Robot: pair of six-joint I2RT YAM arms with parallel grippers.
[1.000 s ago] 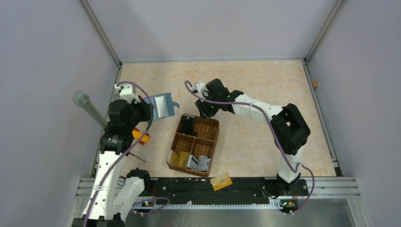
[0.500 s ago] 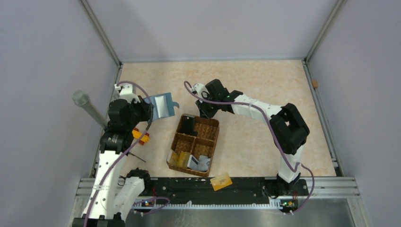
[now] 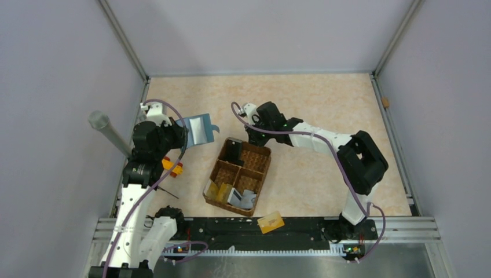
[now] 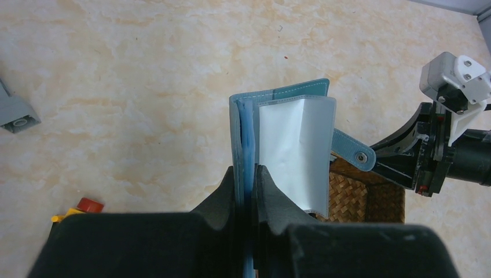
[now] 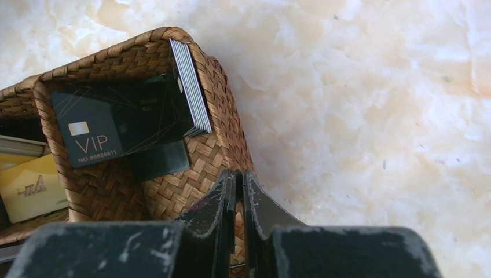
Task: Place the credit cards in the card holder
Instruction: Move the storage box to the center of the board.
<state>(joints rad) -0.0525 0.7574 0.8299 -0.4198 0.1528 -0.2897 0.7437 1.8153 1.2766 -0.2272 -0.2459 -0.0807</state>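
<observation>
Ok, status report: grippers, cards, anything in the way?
Left gripper shut on card holder, held open. Right gripper shut on the wicker basket's rim. Credit cards in the basket; one card on the near rail. Nothing blocking.

Boxed in by matte lavender-grey wall panels at the left, top and right of the overhead frame. Joined at the two far corners by slanting aluminium posts. Floored with a beige marble-patterned tabletop, cream veined with pale orange, filling most of both wrist views as well. Edged along the bottom of the overhead frame by a black and silver metal rail, with a brushed steel sheet below. Lit softly and evenly, with only faint shadows
</observation>
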